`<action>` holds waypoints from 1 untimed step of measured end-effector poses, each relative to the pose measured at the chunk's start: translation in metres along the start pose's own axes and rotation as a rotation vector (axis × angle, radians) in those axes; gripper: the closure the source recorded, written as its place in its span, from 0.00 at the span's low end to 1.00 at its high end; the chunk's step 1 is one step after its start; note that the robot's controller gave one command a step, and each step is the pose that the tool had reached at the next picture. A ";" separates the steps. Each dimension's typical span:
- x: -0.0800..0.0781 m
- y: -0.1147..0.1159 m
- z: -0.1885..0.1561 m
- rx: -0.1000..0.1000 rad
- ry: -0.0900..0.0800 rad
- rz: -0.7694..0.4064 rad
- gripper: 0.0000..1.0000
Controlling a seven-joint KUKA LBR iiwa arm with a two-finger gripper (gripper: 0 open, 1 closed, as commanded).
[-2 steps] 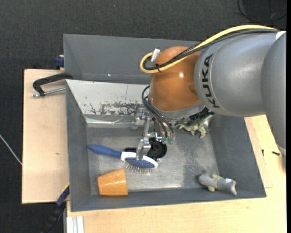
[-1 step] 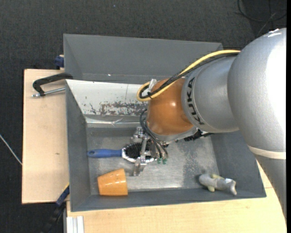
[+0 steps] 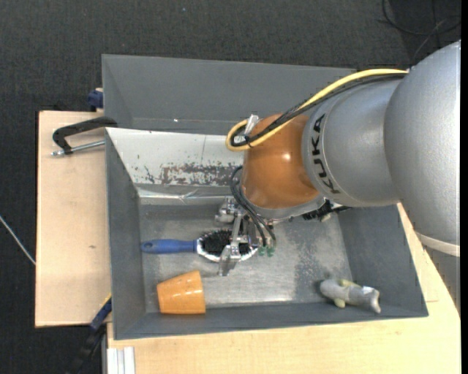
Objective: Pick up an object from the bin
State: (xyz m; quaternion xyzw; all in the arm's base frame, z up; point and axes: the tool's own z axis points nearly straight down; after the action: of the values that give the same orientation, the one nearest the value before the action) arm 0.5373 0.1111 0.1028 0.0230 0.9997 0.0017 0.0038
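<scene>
Hand (image 3: 238, 247) hangs low over the black head of the blue-handled brush (image 3: 172, 247), spread or pinching unclear.

Dark floor around my work area, lit softly from above.

On my screen the ground is a dark, finely speckled floor (image 3: 219, 29) that looks like carpet. It runs across the top of the view and down the left side. Black cables (image 3: 420, 18) loop over it in the top right corner, and a thin pale wire (image 3: 16, 237) crosses it near the left edge. The light looks even and I see no hard shadows on the floor. The far inner wall of the grey metal bin (image 3: 183, 88) carries a bright white sheen (image 3: 164, 142) with dark flecks in it, and the sloped wall above it looks dull and flat.
</scene>
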 end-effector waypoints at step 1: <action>-0.010 -0.004 0.002 0.001 0.003 0.139 0.00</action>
State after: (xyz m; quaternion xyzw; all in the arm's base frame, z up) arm 0.5471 0.1063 0.1008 0.0925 0.9957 0.0014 0.0023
